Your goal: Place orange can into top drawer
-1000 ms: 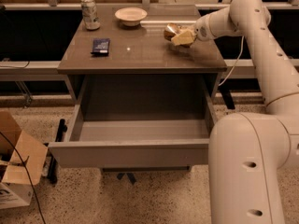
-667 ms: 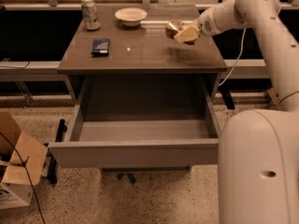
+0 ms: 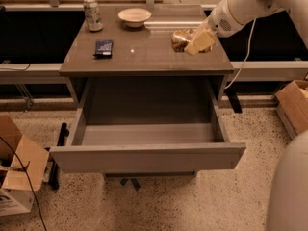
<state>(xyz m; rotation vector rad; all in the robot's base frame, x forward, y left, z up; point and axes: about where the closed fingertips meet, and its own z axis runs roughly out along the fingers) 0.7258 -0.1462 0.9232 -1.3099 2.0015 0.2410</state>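
The orange can (image 3: 180, 39) is shiny and golden-orange, held at the right side of the table top (image 3: 144, 57). My gripper (image 3: 192, 41) is shut on the orange can, its pale fingers (image 3: 201, 42) wrapped around the can's right side, and it holds the can just above the table surface. The top drawer (image 3: 144, 155) is pulled out wide under the table, its inside bare, in front of and below the gripper.
A taller silver-green can (image 3: 92, 14) stands at the back left of the table, a white bowl (image 3: 134, 17) at the back middle, a dark flat packet (image 3: 103, 47) on the left. Cardboard boxes lie on the floor at left (image 3: 17, 167) and right (image 3: 293, 105).
The arm has lifted and shifted, carrying the orange can slightly off the table and a little toward the table's front. The drawer stays open.
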